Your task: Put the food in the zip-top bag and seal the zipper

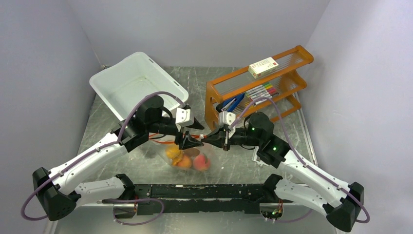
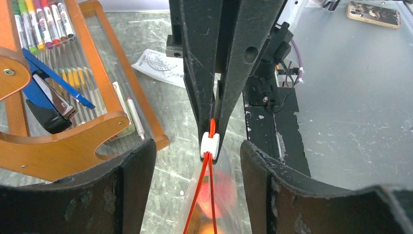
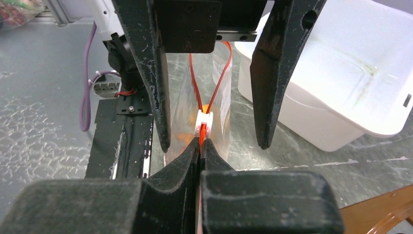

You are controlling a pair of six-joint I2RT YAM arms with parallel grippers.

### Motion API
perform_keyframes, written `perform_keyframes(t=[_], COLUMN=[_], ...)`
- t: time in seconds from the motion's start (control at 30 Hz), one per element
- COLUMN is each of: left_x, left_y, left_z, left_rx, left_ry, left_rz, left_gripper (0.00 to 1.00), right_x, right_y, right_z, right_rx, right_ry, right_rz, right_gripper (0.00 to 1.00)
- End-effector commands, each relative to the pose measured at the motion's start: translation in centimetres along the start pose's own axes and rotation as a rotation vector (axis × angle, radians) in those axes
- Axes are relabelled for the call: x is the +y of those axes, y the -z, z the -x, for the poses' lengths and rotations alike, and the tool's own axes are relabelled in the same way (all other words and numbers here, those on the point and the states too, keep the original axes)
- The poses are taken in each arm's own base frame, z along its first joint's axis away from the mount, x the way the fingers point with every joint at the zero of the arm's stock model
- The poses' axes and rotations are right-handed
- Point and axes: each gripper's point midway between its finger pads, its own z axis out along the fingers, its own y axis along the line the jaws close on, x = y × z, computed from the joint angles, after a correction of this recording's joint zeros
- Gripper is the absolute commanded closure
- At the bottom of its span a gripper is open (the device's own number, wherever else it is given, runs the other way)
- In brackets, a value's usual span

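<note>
Several orange and pink toy fruits point(image 1: 184, 162) inside clear floppy zip-top bag point(image 1: 208, 152), centre frame. Right jaws shut on orange-red zipper strip point(image 3: 201, 138); left jaws open, empty, straddling white slider point(image 2: 210, 145). Sealing step; next likely grip slider, drag along strip.

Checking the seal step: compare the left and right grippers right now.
The left gripper is open, its fingers straddling the zip-top bag's mouth; the right gripper is shut, pinching the zipper beside the white slider. The left grips nothing; the right holds that strip. Both face each other over the bag.
</note>
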Motion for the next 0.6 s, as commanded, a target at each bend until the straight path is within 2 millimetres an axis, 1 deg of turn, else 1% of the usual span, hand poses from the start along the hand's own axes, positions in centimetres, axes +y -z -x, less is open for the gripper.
perform_keyframes(t=[0.0,0.07,0.13,0.2,0.33,0.43,0.57], left_x=[-0.5,-0.3,-0.6,-0.6,-1.0,-1.3,-1.6], left_y=[0.1,-0.1,-0.3,-0.4,-0.4,-0.3,0.0], left_z=[2.2,2.2,2.2,2.3,2.6,2.5,2.3], left_rx=[-0.049,-0.044,-0.038,-0.034,-0.044,-0.046,-0.032], left_ry=[-0.073,-0.072,-0.078,-0.079,-0.081,-0.08,-0.074], left_rz=[-0.02,-0.02,-0.043,-0.048,-0.055,-0.061,-0.062], left_gripper=[0.37,0.4,0.47,0.51,0.55,0.62,0.65], right_x=[-0.1,-0.1,-0.1,0.0,0.2,0.3,0.5], right_y=[-0.2,-0.3,-0.3,-0.2,-0.2,0.1,0.4], right_z=[1.7,1.9,1.9,2.0,1.6,1.4,1.2], right_rx=[-0.019,-0.016,-0.019,-0.021,-0.011,-0.004,0.0], right_ry=[0.029,0.033,0.038,0.042,0.045,0.058,0.071], right_rz=[0.004,0.001,-0.001,-0.001,0.006,0.008,0.008], right_gripper=[1.0,1.0,1.0,1.0,1.0,1.0,1.0])
